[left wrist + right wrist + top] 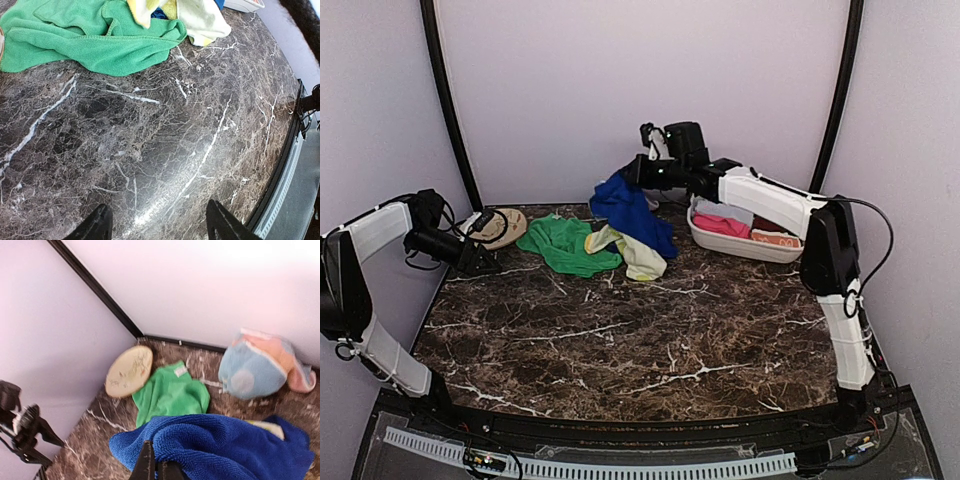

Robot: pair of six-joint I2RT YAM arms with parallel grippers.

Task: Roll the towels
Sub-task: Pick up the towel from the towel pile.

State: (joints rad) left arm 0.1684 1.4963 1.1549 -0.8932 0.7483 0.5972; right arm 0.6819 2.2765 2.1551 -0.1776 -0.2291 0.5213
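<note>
Fabric of the royal blue towel (215,440) looked soft, limp; right gripper (157,467) pinched its edge, left gripper (159,212) stood spread.

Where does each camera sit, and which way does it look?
Top external: above and behind the bases, looking down on the table; the left gripper and right gripper show.
Left wrist: low on the left arm, looking across the table at the green towel; the open left gripper shows.
Right wrist: high, looking down past the right gripper, shut on the royal blue towel; the left gripper shows too.
Shared: all three see the green towel.
</note>
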